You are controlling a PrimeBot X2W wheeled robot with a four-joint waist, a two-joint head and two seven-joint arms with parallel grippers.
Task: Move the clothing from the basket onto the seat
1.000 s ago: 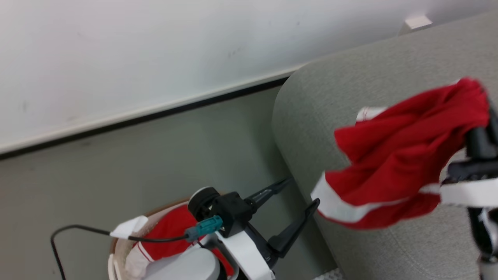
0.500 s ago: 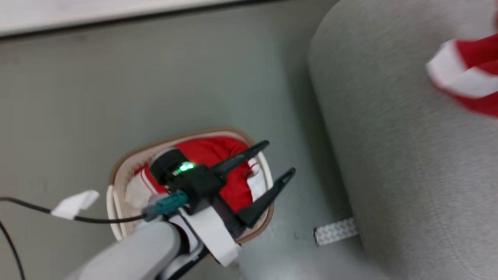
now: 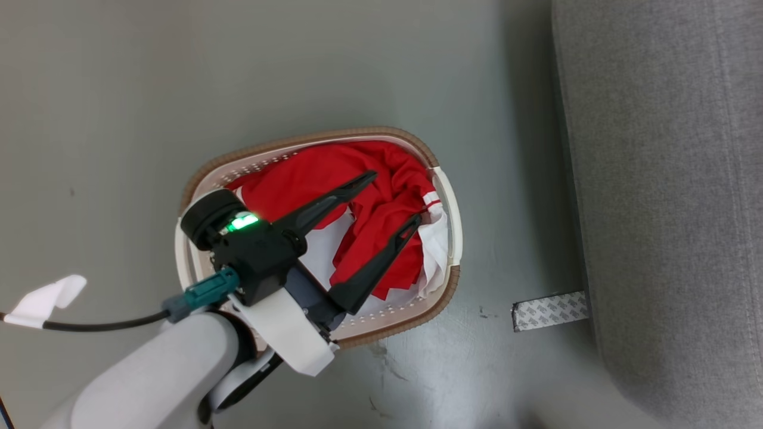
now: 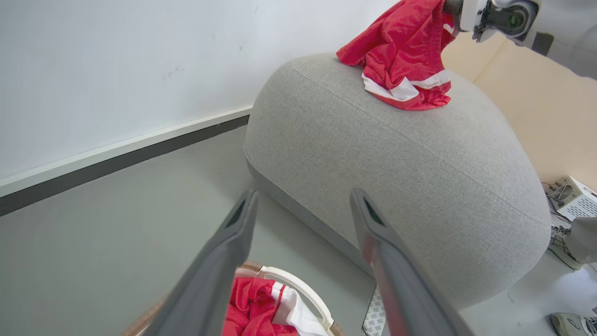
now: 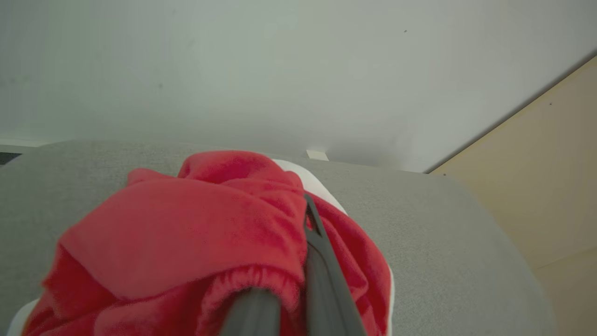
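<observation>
The basket (image 3: 334,134) stands on the grey floor with red and white clothing (image 3: 310,173) heaped inside. My left gripper (image 3: 396,196) hovers open just above that heap, nothing between its fingers. The seat (image 3: 667,179) runs along the right side. In the left wrist view the left gripper (image 4: 304,192) points at the seat (image 4: 419,163), with the basket (image 4: 298,284) below it. On the seat's top, my right gripper (image 4: 450,9) is shut on a red garment (image 4: 396,51) whose lower folds rest on the cushion. Seen from the right wrist, the right gripper (image 5: 301,210) is buried in that garment (image 5: 186,224) over the seat (image 5: 443,224).
A strip of patterned tape (image 3: 549,310) lies on the floor between basket and seat. A black cable (image 3: 89,326) with a white tag trails at the left. Behind the seat are a white wall and dark baseboard (image 4: 116,154). A white box (image 4: 576,198) and a person's shoe (image 4: 562,242) sit beyond it.
The head view has swung down from the wall and seat onto the basket. The held red garment has passed out of it at the right. My left gripper stays open, over the basket.
</observation>
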